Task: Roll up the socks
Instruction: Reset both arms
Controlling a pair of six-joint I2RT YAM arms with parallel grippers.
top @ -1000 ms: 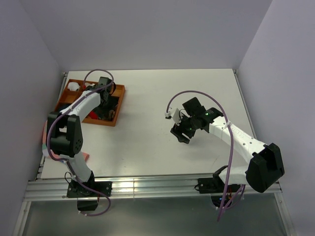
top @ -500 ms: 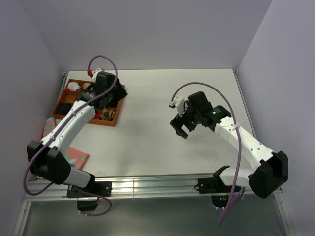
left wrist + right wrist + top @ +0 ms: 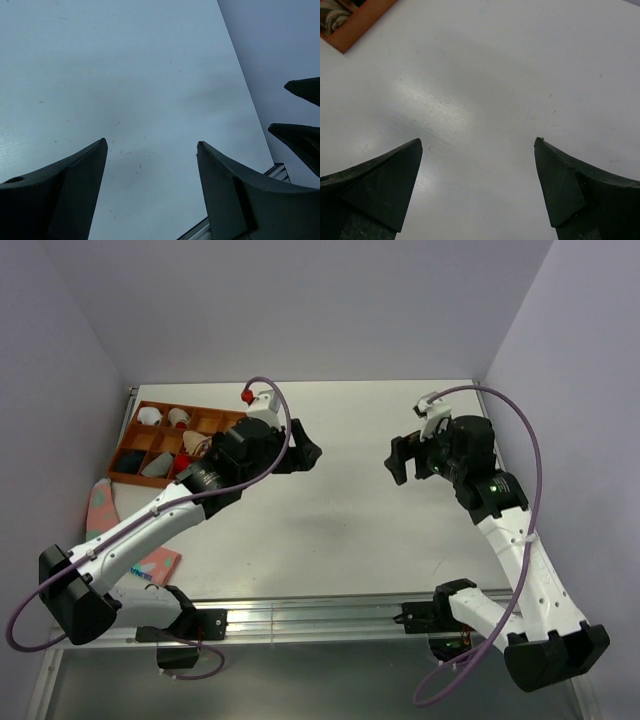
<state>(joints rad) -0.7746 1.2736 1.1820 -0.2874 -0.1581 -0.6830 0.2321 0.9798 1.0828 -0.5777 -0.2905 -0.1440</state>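
Observation:
A patch of red fabric and a tan piece lie in the orange tray, partly hidden by my left arm; I cannot tell whether they are the socks. A brown patterned bundle shows in the tray's corner in the right wrist view. My left gripper is open and empty above bare table, right of the tray. My right gripper is open and empty, facing the left one across the table's middle. Its fingertips show in the left wrist view.
The tray holds several rolled socks in compartments, white ones at its far left. A pink sock with teal markings lies at the left edge, another pink piece near the left arm's base. Walls enclose the white table on three sides.
My left gripper has left the tray and swung right towards the table's middle. My right gripper has moved back and to the right. Both stay open and empty.

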